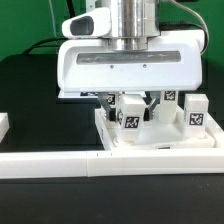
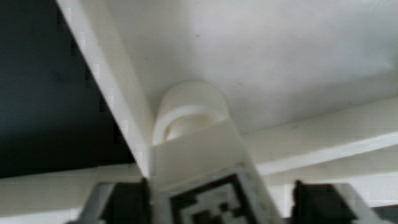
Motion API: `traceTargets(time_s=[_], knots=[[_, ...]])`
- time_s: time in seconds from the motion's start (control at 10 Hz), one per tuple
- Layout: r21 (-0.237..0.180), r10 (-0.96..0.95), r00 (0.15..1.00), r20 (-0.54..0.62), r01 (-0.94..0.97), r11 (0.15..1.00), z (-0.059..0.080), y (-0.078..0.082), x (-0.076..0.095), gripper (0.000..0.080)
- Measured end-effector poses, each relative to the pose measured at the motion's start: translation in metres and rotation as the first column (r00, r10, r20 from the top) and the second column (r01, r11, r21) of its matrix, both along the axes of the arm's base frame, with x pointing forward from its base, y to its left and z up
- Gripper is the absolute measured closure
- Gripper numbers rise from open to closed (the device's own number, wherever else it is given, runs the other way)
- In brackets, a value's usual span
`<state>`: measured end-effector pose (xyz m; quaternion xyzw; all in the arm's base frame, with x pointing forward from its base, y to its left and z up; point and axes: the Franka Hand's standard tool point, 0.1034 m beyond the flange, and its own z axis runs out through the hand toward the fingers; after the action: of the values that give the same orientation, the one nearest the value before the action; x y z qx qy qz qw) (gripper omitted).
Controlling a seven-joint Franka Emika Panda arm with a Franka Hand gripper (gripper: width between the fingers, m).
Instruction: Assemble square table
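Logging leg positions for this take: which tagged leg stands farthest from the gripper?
The leg at the exterior view's far right, standing clear of the gripper; the other legs cluster right under it.

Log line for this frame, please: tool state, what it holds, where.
tool: closing on leg | leg: tagged, upright, over square top | more legs on the exterior view's right | seating: cannot tell

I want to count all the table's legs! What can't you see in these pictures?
- Exterior view: the large white plastic square tabletop is partly hidden, so no full leg count.
- Wrist view: the white tagged leg is blurred and cut off.
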<state>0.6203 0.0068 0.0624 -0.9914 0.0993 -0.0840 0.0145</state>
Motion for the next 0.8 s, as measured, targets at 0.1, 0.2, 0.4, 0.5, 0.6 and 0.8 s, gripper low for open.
traceTargets(time_s=[0.1,0.2,0.4,0.5,0.6,0.8], knots=[[0.016,-0.088,0.996,-0.001,0.088,0.996,0.0000,0.0001,0.0000,0.0514],[0.026,-0.144,0.990,-0.003,0.144,0.989,0.0000,-0.0003,0.0001,0.0514],[0.053,-0.276,0.961,-0.010,0.277,0.960,-0.0001,-0.0004,0.0000,0.0514],[0.073,-0.417,0.909,-0.025,0.417,0.906,-0.0005,0.0008,0.0008,0.0514],[0.094,-0.569,0.820,-0.059,0.572,0.815,-0.0014,0.0037,0.0012,0.0514],[0.118,-0.795,0.593,-0.126,0.805,0.581,-0.0050,0.0070,0.0011,0.0512]])
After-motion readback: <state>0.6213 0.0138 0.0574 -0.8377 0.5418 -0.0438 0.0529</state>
